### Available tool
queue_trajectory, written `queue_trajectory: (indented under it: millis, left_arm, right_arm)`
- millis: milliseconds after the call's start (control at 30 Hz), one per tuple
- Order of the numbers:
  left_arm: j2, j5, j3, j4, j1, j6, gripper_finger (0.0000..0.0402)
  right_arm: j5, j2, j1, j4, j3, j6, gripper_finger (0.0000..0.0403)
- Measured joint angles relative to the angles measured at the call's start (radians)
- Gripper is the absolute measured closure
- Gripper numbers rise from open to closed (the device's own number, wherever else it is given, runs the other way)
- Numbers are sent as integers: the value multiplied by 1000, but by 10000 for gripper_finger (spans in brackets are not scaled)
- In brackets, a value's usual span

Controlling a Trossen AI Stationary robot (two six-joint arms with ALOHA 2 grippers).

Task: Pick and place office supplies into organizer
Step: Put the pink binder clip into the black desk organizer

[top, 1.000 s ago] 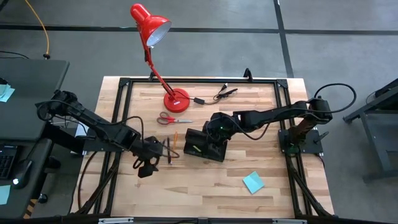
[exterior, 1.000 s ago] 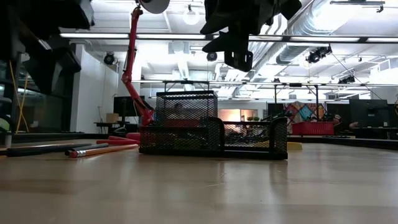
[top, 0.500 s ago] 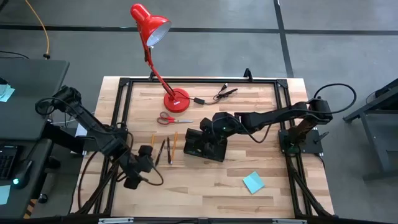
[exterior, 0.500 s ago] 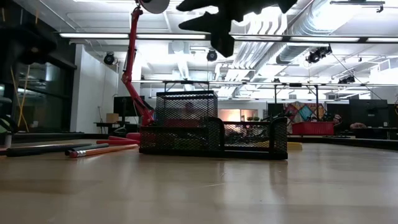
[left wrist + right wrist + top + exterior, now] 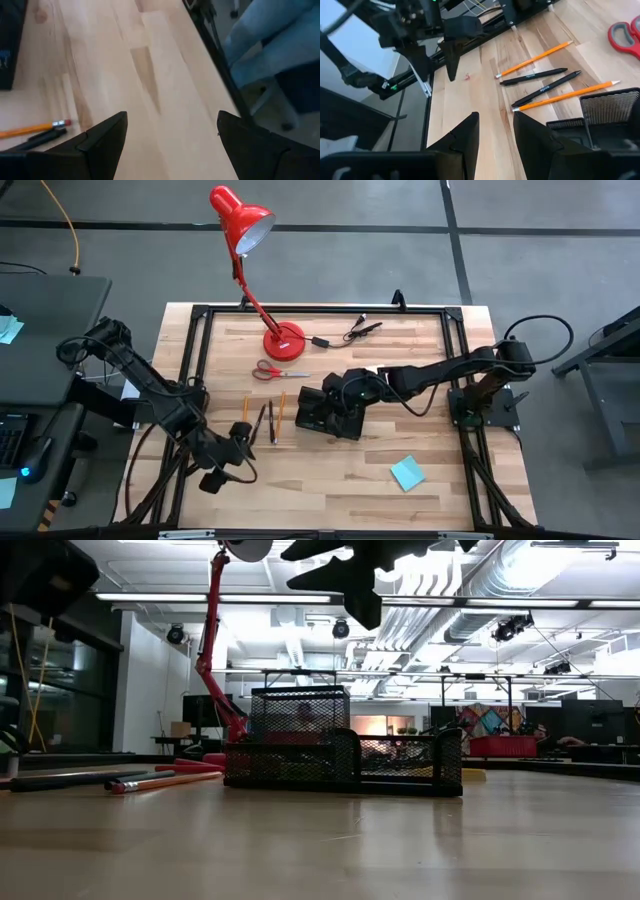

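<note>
Plainly the left claw (image 5: 236, 442) is the one placed for the next pick. Its jaws stand wide apart with nothing between them, and it hovers over bare wood toward the front left of the table (image 5: 330, 480). Just beyond it, toward the lamp side, lie the loose writing things in a short row: two orange pencils (image 5: 281, 404) and two dark pens (image 5: 260, 420). All four lie with their long axes running roughly front to back across the table, nearly parallel and close together, so the nearest ends point back at the left claw. To take one cleanly, I judge the claw would have to move a little toward the rear and close across a shaft, its jaws set crosswise to that front-to-back line.

Farther out, to the right of the row, sits the black mesh organizer (image 5: 330, 412), just beside the nearest pencil. The right claw (image 5: 340, 392) hangs over the organizer with its jaws partly parted; in its own wrist view the gap between the fingers (image 5: 465, 135) shows empty. That claw is nearer the organizer than the pens, so the left arm is the closer one for the row.

Behind the pencils, the red-handled scissors (image 5: 272, 371) lie near the lamp's base (image 5: 283, 340), blades pointing right. A teal sticky-note pad (image 5: 407, 472) rests well apart, at the front right.
</note>
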Motion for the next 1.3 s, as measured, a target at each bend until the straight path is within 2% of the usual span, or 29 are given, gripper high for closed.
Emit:
queue_trajectory:
  millis: [167, 267, 333, 467, 633, 733, 833, 1000, 1133, 1300]
  left_arm:
    - [0, -15, 0, 77, 4, -55, 103]
    - [0, -13, 0, 146, 3, -157, 103]
    - [0, -11, 0, 191, 3, -152, 103]
    - [0, -42, 0, 169, 4, -181, 103]
    - [9, -53, 0, 59, 3, -265, 111]
    - [24, 43, -1, -1, 4, -278, 146]
    - [60, 152, -1, -37, 1, -293, 205]
    - [139, 392, -1, -149, -11, -320, 297]
    - [201, 499, -2, -230, -25, -351, 327]
    - [254, 516, -1, -196, -22, -400, 334]
  right_arm:
    - [-2, 0, 1, -1, 0, 20, 286]
    - [-3, 0, 9, -1, 0, 12, 286]
    - [-1, 0, 14, -1, 0, 10, 286]
    - [0, 0, 21, -1, 0, 4, 286]
    - [0, 0, 22, -1, 0, 10, 286]
    - [0, 0, 22, -1, 0, 11, 286]
    - [3, 0, 22, -1, 0, 11, 286]
    - [36, 0, 22, 0, 0, 11, 286]
    - [44, 0, 22, -1, 0, -3, 286]
    - [45, 0, 22, -2, 0, -16, 286]
